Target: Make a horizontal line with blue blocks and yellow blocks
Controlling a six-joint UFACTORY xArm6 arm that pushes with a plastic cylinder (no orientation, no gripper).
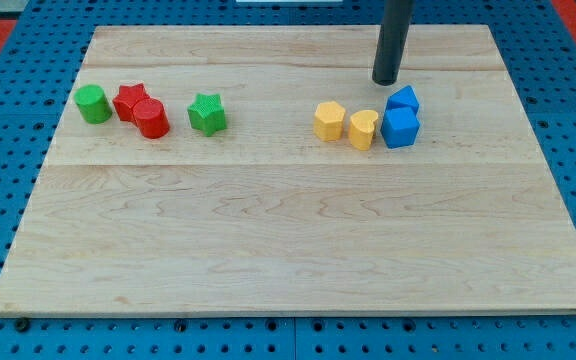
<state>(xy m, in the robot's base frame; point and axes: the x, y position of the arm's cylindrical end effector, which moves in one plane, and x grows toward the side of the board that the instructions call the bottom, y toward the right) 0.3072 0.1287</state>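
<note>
The wooden surface (288, 240) carried the task's blocks right of centre in the frame: two yellow blocks (330, 120) (363, 129) side by side, then a blue cube (400, 127) with a second blue block (403, 99) touching behind it, seemingly off the row. I judged the line nearly made; next, that rear block needed nudging rightward and down. My tip (385, 81) stood upright just above-left of it. There was no pincer to report.

On the table (288, 250), four blocks sit toward the view's left in a rough row: green cylinder (93, 104), red star (129, 100), red cylinder (152, 118) touching it, then green star (207, 113) apart. Right of centre stand yellow hexagon (330, 121), yellow heart (363, 129) and blue cube (400, 128) side by side, with another blue block (404, 99) just behind the cube. My tip (385, 81), the tool's lower end, stands just beyond that rear block, to its left.
</note>
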